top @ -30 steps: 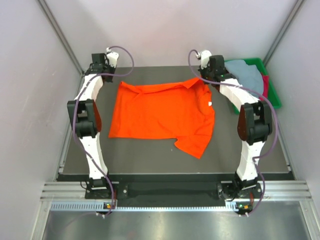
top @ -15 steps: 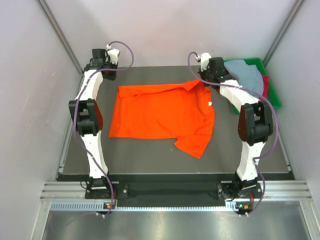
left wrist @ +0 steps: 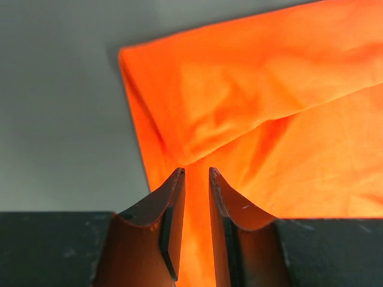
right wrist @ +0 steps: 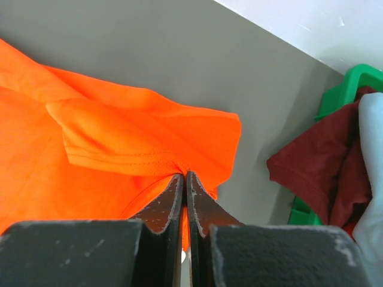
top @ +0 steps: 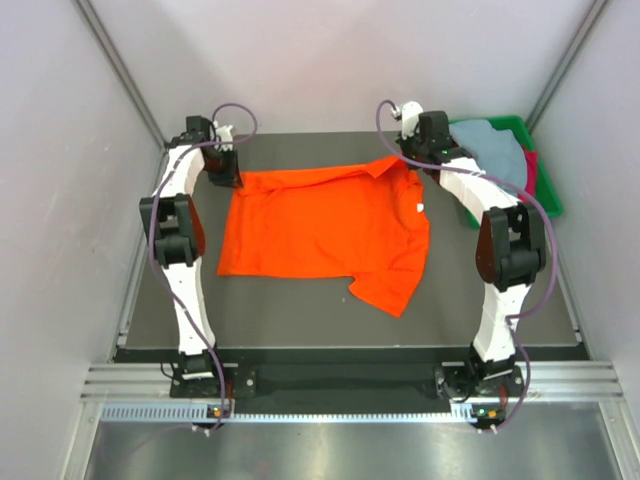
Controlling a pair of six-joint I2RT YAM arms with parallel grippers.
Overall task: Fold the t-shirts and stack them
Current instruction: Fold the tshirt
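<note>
A bright orange t-shirt (top: pixel 320 225) lies spread on the dark table, one sleeve hanging toward the near right. My left gripper (top: pixel 226 176) stands at the shirt's far-left corner. In the left wrist view its jaws (left wrist: pixel 196 172) are a narrow gap apart over the orange cloth (left wrist: pixel 269 89), gripping nothing. My right gripper (top: pixel 415 165) is at the shirt's far-right edge. The right wrist view shows it (right wrist: pixel 184 174) shut on a pinched fold of the orange cloth (right wrist: pixel 119 137).
A green tray (top: pixel 550 195) sits at the far right and holds a pale grey-blue t-shirt (top: pixel 495 150) over a dark red one (top: pixel 531 170). Both show in the right wrist view, grey-blue (right wrist: pixel 374 137) and dark red (right wrist: pixel 317 173). Grey walls close in on both sides.
My left gripper has come down from the far-left table corner to the shirt's far-left corner, and its jaws have parted a little. The right gripper has not moved.
</note>
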